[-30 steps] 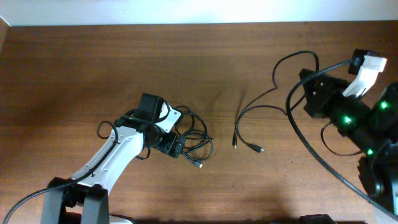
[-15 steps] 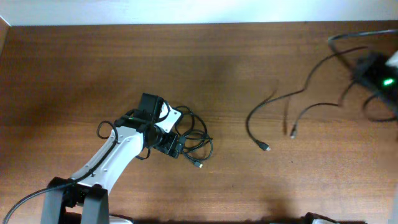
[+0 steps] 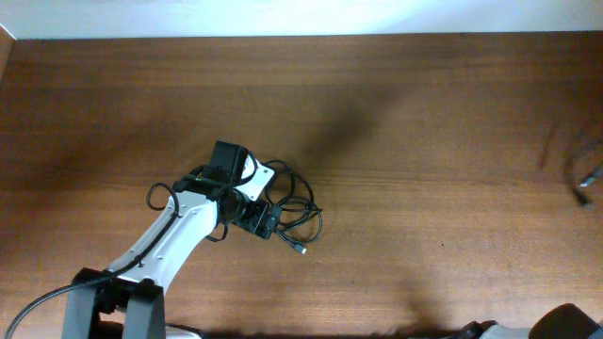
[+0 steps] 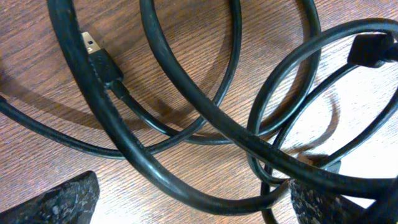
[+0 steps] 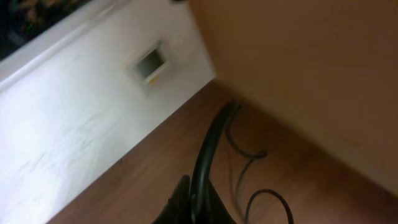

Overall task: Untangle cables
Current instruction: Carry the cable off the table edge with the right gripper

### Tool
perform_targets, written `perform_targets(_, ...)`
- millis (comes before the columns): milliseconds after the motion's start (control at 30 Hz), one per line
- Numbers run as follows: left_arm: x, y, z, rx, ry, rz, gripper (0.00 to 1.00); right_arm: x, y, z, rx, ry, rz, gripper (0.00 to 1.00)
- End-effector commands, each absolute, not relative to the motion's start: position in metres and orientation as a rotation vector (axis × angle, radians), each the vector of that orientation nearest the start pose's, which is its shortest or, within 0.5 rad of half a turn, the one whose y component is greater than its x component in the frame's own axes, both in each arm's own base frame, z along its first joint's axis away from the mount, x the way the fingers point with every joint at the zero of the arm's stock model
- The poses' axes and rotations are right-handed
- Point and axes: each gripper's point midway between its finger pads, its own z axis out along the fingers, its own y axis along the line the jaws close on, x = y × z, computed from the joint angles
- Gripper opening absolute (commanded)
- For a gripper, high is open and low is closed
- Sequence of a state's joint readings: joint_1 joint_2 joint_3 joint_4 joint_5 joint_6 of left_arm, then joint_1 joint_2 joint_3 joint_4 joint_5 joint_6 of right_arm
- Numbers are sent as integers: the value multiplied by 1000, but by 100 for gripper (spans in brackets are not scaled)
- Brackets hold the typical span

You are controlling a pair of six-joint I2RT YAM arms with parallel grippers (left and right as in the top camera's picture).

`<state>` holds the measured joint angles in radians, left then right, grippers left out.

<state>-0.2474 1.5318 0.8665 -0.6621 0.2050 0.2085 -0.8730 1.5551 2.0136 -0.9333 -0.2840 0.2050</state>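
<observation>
Untangling looks partway: one cable (image 3: 588, 177) lies apart at the right edge, the knot (image 3: 300, 212) sits between the left gripper's (image 4: 196, 202) spread fingers, and the right gripper is shut.

Glossy black cables (image 4: 186, 99) on a brown, finely grained wooden table (image 3: 424, 122); left arm (image 3: 174, 231) white with black joints; wall (image 5: 68, 124) white.
</observation>
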Motion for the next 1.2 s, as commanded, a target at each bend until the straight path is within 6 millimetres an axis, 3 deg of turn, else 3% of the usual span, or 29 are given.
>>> perform_targets(0,276,-107,33,671,2824,-319,99,286,-310,438,932,1789,-193,4)
perform_targets(167,280,-108,34,669,2808,-318,99,286,-324,410,1003,1844,-168,4)
perform_targets(367,280,-108,34,669,2807,-317,99,292,-334,349,1129,1989,-81,4)
perform_targets(700,281,-108,35,669,2803,-318,99,291,-358,277,1297,2126,-84,4)
perform_targets(800,281,-108,35,669,2803,-317,99,291,-357,267,1317,2152,-67,59)
perform_targets(867,281,-108,35,669,2803,-317,99,291,-357,267,1318,2152,-66,76)
perform_targets(933,281,-108,35,669,2803,-318,99,291,-357,267,1318,2153,-64,100)
perform_targets(1167,281,-108,35,669,2803,-318,99,311,-335,272,1234,2144,145,99)
